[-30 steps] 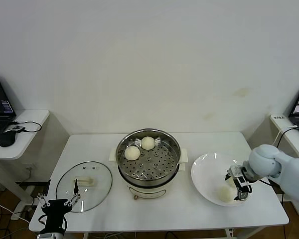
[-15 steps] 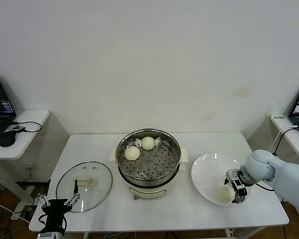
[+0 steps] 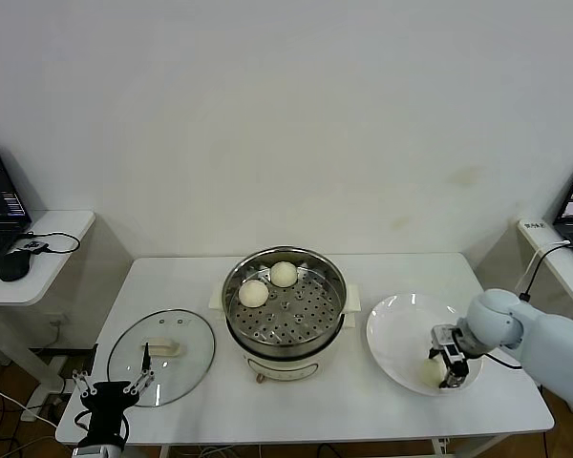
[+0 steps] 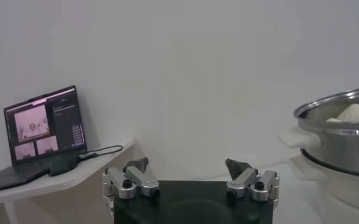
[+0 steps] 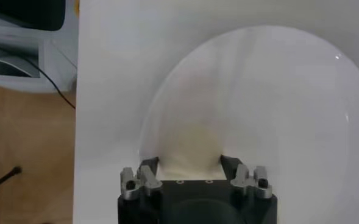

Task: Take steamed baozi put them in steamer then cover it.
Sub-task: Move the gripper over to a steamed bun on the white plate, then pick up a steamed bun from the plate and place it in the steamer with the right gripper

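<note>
Two baozi (image 3: pixel 268 283) in steamer (image 3: pixel 284 303)

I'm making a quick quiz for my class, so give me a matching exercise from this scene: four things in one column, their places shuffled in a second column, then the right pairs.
Things:
1. glass lid
2. right pincer
3. two baozi
4. left pincer

Places:
A. on the steamer tray
B. flat on the table, on the steamer's left side
C. at the table's near left edge, by the lid
D. over the white plate, around a baozi

Pairs: 1-B, 2-D, 3-A, 4-C
</note>
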{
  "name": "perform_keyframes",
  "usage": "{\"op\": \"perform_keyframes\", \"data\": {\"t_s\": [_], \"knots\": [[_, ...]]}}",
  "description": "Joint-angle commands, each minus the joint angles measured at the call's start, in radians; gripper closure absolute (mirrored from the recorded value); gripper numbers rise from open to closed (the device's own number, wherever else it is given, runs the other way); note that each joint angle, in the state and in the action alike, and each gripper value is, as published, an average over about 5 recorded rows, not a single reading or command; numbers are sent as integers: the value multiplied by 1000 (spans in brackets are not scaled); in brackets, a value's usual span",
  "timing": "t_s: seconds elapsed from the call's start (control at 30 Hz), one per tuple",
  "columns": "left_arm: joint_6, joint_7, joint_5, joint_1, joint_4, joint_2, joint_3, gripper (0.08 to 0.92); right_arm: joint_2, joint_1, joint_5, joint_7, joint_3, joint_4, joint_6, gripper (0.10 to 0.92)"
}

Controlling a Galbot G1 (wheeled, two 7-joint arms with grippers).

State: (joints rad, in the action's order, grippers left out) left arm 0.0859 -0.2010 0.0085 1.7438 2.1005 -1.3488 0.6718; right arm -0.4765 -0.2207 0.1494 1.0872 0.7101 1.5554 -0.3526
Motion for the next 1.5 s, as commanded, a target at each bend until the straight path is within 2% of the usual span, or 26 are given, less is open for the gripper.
{"op": "perform_keyframes", "data": {"t_s": [0.03,0.43,0.63,0.87,1.17,1.5], "knots": [[1,-1,0,1,2,-1,0,177,2,20,-15,4,-19,12,-7,406],[-1,-2,-1,-1,23,2,-7,177,43,362,-171,26,87,118,-44,431],[-1,-2,-4,0,33,7,-7,177,2,640,-275,25,227,138,-58,431],[-3,-2,-4,4,45,8,-6,177,-173,879,-365,-6,369,119,-84,431],[3,-5,3,16,59,-7,9,177,-442,879,-423,-89,454,91,-111,429],[5,-8,1,38,74,-25,44,177,-656,746,-332,-59,496,-65,126,423]]}}
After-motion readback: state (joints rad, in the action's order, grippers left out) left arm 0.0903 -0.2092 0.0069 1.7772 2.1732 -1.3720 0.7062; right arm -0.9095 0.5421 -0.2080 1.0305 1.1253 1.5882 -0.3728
